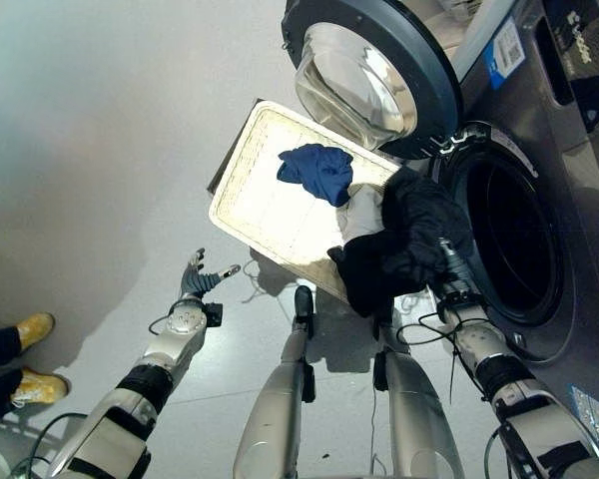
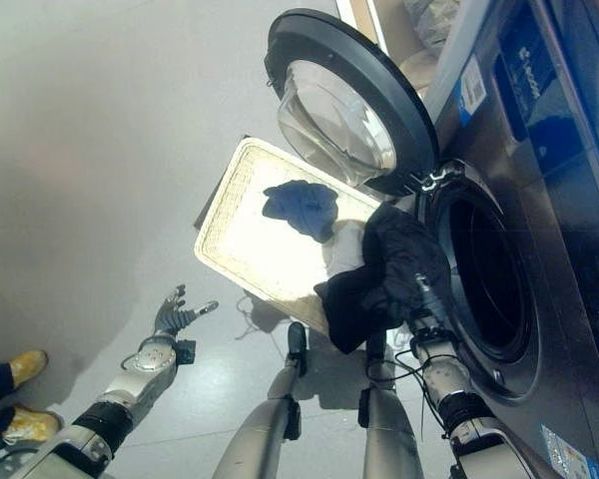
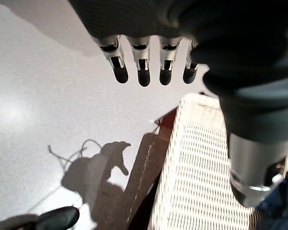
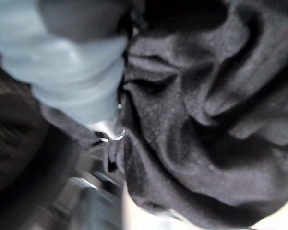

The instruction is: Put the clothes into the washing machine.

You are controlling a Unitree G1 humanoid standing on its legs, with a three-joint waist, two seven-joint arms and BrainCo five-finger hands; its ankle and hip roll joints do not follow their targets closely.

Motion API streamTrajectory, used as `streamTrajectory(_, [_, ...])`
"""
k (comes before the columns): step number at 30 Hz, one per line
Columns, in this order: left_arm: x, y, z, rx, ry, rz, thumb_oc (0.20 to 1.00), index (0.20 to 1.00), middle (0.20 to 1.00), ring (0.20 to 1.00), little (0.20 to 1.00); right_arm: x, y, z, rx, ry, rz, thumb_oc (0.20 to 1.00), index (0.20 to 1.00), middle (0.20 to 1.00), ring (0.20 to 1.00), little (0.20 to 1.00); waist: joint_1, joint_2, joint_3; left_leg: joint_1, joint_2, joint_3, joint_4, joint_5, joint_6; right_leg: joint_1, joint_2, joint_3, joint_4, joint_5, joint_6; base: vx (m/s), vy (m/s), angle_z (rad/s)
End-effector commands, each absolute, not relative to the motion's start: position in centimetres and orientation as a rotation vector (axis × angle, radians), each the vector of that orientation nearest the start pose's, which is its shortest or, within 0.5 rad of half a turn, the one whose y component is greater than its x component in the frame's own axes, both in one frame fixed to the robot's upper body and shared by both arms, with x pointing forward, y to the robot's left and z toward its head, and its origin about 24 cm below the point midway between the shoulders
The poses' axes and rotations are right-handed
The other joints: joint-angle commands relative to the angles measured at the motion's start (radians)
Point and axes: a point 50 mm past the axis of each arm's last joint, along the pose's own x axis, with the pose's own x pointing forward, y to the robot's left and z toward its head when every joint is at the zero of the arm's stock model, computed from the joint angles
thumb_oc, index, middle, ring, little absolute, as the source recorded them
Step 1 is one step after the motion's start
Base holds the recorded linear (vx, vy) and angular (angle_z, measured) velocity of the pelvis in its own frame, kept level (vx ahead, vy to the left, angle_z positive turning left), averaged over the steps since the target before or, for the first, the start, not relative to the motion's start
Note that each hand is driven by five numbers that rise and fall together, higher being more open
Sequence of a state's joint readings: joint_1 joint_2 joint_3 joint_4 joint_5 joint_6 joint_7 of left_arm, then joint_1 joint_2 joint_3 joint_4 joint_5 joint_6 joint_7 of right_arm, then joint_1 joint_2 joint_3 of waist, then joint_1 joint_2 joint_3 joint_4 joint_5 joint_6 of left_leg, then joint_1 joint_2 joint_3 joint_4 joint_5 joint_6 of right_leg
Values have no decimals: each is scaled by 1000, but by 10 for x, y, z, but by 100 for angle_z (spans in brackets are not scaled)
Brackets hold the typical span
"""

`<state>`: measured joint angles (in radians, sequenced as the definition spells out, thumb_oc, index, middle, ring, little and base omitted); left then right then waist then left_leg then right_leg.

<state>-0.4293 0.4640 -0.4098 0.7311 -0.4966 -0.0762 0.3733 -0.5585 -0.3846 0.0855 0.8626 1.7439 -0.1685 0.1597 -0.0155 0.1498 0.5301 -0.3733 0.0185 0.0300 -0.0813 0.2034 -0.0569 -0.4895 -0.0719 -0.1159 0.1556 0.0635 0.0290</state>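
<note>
The washing machine [image 1: 569, 200] stands at the right with its dark drum opening [image 1: 509, 239] facing me and its round door [image 1: 369, 70] swung wide. A white wicker basket [image 1: 270, 200] lies on a brown stand before it. Inside the basket rest a blue garment [image 1: 319, 170] and a white garment [image 1: 364, 212]. My right hand [image 1: 451, 274] is shut on a black garment [image 1: 399, 249], lifted between the basket's edge and the drum opening; dark folds [image 4: 206, 120] press against the hand up close. Over the bare floor, left of the basket, my left hand [image 1: 200, 281] hovers open with fingers [image 3: 143, 67] spread.
A person's yellow shoes [image 1: 30, 329] stand at the far left edge. Grey floor [image 1: 110, 150] stretches left of the basket. The open door overhangs the basket's far corner.
</note>
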Motion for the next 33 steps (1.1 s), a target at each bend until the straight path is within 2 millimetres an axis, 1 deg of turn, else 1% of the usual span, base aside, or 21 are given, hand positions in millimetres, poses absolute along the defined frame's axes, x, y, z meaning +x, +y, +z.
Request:
streamTrajectory(1, [317, 222, 7, 137, 247, 279, 1000, 1000, 1000, 1000, 1000, 343, -294, 78, 1333, -311, -448, 200, 200, 200, 200, 200, -35, 41, -10, -50, -80, 52, 109, -94, -11, -25, 23, -6, 45, -66, 26, 51, -52, -4])
streamTrajectory(2, [316, 223, 4, 138, 253, 278, 1000, 1000, 1000, 1000, 1000, 340, -311, 84, 1384, -385, -573, 200, 200, 200, 200, 200, -35, 43, -10, -61, -78, 55, 115, -96, -11, -35, 25, -4, 52, -68, 25, 43, -43, -6])
streamTrajectory(3, [317, 222, 5, 138, 251, 277, 1000, 1000, 1000, 1000, 1000, 340, -311, 85, 1384, -387, -573, 200, 200, 200, 200, 200, -34, 43, -10, -63, -77, 56, 116, -95, -11, -37, 26, -3, 52, -67, 24, 42, -49, -10])
streamTrajectory(5, [312, 225, 0, 148, 261, 272, 1000, 1000, 1000, 1000, 1000, 328, -339, 96, 1452, -521, -780, 200, 200, 200, 200, 200, -39, 44, -10, -68, -76, 59, 123, -105, -11, -44, 30, 2, 63, -80, 23, 53, -47, -14])
streamTrajectory(6, [312, 225, 0, 148, 257, 274, 1000, 1000, 1000, 1000, 1000, 326, -345, 100, 1473, -561, -810, 200, 200, 200, 200, 200, -39, 45, -10, -79, -74, 60, 124, -99, -11, -54, 33, 3, 62, -72, 22, 46, -48, -10])
streamTrajectory(9, [309, 228, 1, 163, 248, 268, 1000, 1000, 1000, 1000, 1000, 304, -375, 121, 1542, -773, -1050, 200, 200, 200, 200, 200, -43, 40, -10, -86, -72, 63, 129, -112, -8, -61, 40, 6, 66, -79, 22, 38, -57, -7])
streamTrajectory(11, [310, 229, 2, 163, 244, 269, 1000, 1000, 1000, 1000, 1000, 304, -378, 125, 1553, -788, -1056, 200, 200, 200, 200, 200, -42, 39, -10, -95, -70, 64, 130, -106, -8, -69, 42, 6, 63, -70, 21, -2, -55, -9])
streamTrajectory(13, [314, 236, 13, 188, 221, 268, 1000, 1000, 1000, 1000, 1000, 283, -403, 155, 1628, -976, -1210, 200, 200, 200, 200, 200, -45, 26, -10, -111, -64, 69, 133, -109, -7, -79, 48, 7, 54, -59, 23, 3, -101, -10])
streamTrajectory(16, [315, 242, 19, 200, 209, 271, 1000, 1000, 1000, 1000, 1000, 272, -410, 171, 1678, -1083, -1252, 200, 200, 200, 200, 200, -47, 16, -10, -119, -62, 70, 136, -110, -6, -82, 52, 7, 48, -54, 24, 13, -67, -4])
streamTrajectory(17, [316, 247, 23, 215, 202, 272, 1000, 1000, 1000, 1000, 1000, 254, -416, 185, 1746, -1243, -1345, 200, 200, 200, 200, 200, -53, 6, -10, -122, -59, 70, 140, -118, -6, -82, 57, 11, 49, -60, 26, -6, -66, -6])
streamTrajectory(19, [320, 253, 31, 237, 193, 266, 1000, 1000, 1000, 1000, 1000, 238, -421, 197, 1829, -1364, -1417, 200, 200, 200, 200, 200, -58, 0, -10, -137, -56, 72, 145, -110, -7, -95, 63, 14, 55, -52, 25, 9, -79, -15])
streamTrajectory(22, [325, 254, 41, 248, 182, 253, 1000, 1000, 1000, 1000, 1000, 227, -427, 212, 1898, -1435, -1463, 200, 200, 200, 200, 200, -60, 3, -10, -156, -55, 73, 156, -106, -9, -113, 65, 20, 73, -55, 21, 13, -44, -20])
streamTrajectory(23, [326, 254, 43, 251, 180, 247, 1000, 1000, 1000, 1000, 1000, 225, -429, 216, 1890, -1437, -1449, 435, 435, 435, 435, 435, -61, 5, -10, -161, -57, 72, 163, -107, -9, -119, 64, 21, 83, -59, 20, 24, -15, -5])
streamTrajectory(24, [327, 254, 45, 251, 177, 242, 1000, 1000, 1000, 1000, 1000, 226, -431, 221, 1874, -1426, -1421, 875, 875, 875, 875, 875, -61, 9, -10, -167, -58, 70, 171, -107, -9, -125, 63, 22, 93, -62, 19, 0, 0, 0])
streamTrajectory(25, [329, 252, 46, 254, 171, 236, 1000, 1000, 1000, 1000, 1000, 230, -433, 225, 1851, -1387, -1375, 1000, 1000, 1000, 1000, 1000, -61, 14, -10, -175, -62, 68, 182, -109, -9, -134, 61, 22, 106, -67, 17, 0, 0, 0])
streamTrajectory(26, [329, 252, 46, 254, 171, 236, 1000, 1000, 1000, 1000, 1000, 230, -433, 225, 1851, -1387, -1375, 1000, 1000, 1000, 1000, 1000, -61, 14, -10, -175, -62, 68, 182, -109, -9, -134, 61, 22, 106, -67, 17, 33, -6, -1])
streamTrajectory(27, [333, 246, 53, 283, 135, 238, 1000, 1000, 1000, 1000, 1000, 253, -430, 225, 1814, -1181, -1255, 1000, 1000, 1000, 1000, 1000, -57, 25, -10, -191, -69, 63, 202, -110, -9, -147, 55, 20, 124, -75, 16, 0, 0, 0])
streamTrajectory(28, [334, 245, 55, 289, 124, 240, 1000, 1000, 1000, 1000, 1000, 258, -428, 223, 1816, -1126, -1247, 1000, 1000, 1000, 1000, 1000, -55, 27, -10, -196, -71, 61, 206, -111, -9, -151, 53, 19, 128, -76, 16, 59, -21, -1])
streamTrajectory(29, [337, 241, 64, 318, 81, 252, 1000, 1000, 1000, 1000, 1000, 278, -419, 215, 1815, -920, -1182, 1000, 1000, 1000, 1000, 1000, -52, 33, -10, -199, -78, 57, 218, -120, -9, -154, 48, 18, 140, -89, 16, 36, -23, 1])
streamTrajectory(31, [345, 237, 84, 365, 2, 270, 1000, 1000, 1000, 1000, 1000, 307, -402, 203, 1771, -654, -1073, 1000, 1000, 1000, 1000, 1000, -42, 43, -10, -214, -84, 56, 227, -120, -5, -168, 41, 14, 146, -90, 15, 1, -40, 5])
streamTrajectory(33, [350, 235, 104, 402, -77, 292, 1000, 1000, 1000, 1000, 1000, 327, -383, 193, 1752, -497, -979, 1000, 1000, 1000, 1000, 1000, -32, 51, -10, -238, -83, 59, 232, -112, -2, -190, 41, 11, 152, -83, 11, -30, -46, 8])
